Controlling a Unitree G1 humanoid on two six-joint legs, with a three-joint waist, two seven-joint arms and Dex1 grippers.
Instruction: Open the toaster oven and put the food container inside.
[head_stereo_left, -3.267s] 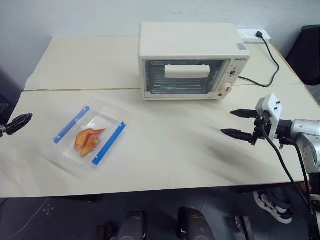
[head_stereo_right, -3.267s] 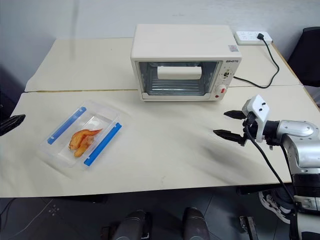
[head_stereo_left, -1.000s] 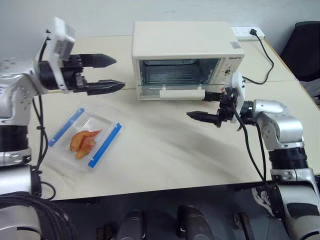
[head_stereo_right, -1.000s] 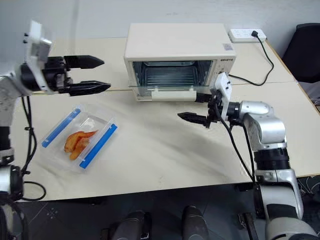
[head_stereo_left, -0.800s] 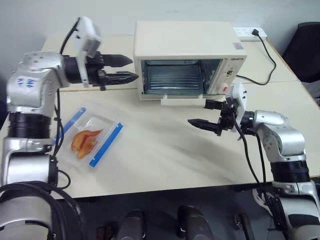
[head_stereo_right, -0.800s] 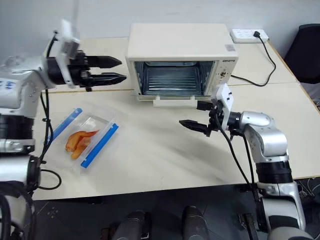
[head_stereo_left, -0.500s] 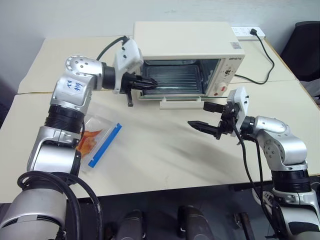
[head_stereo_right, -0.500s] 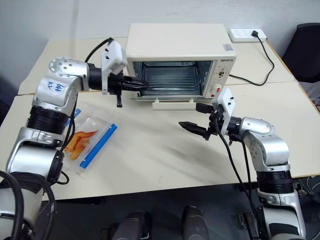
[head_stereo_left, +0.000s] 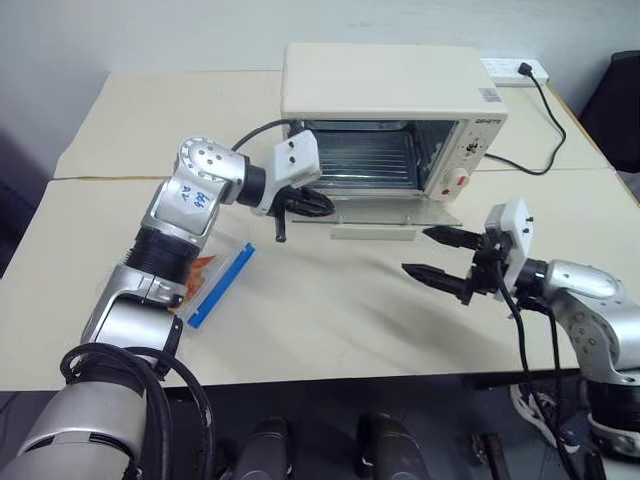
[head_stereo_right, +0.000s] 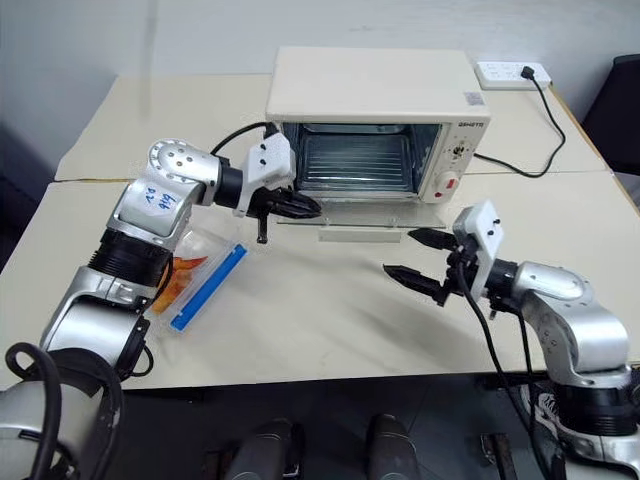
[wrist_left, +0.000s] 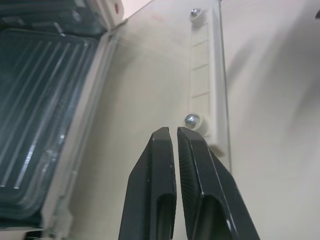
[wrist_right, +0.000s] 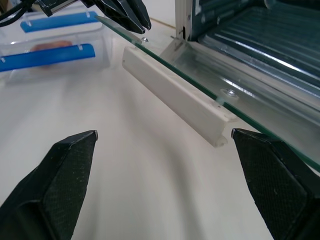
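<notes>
1. Two cream tables (head_stereo_left: 330, 310) stand pushed together against a pale wall, with a white power strip (head_stereo_left: 515, 69) at the far right corner and a black cable (head_stereo_left: 548, 120) running from it toward the oven.

2. The boxy cream-white toaster oven (head_stereo_left: 390, 90) sits at the far middle of the near table. Its glass door (head_stereo_left: 385, 208) is folded down almost flat, the white bar handle (head_stereo_left: 373, 232) at its near edge, and the wire rack inside is exposed.

3. The flat clear plastic food container (head_stereo_left: 215, 275) with blue clip strips lies to the left on the table, partly hidden behind the left arm, orange food just visible inside.

4. The left tool (head_stereo_left: 315, 205) is clenched on nothing, its tips over the left end of the lowered door. The right tool (head_stereo_left: 440, 255) is spread wide and empty, hovering near the door's right front.

5. The opening step looks essentially done. To finish well, the left tool should press the door gently until it rests, then lift clear before reaching for the container, which is best gripped across a blue clip edge and kept level.

6. A dark brand word is printed on the oven's upper right front, too small to read; blue handwriting on the left arm's joint is likewise unclear.
</notes>
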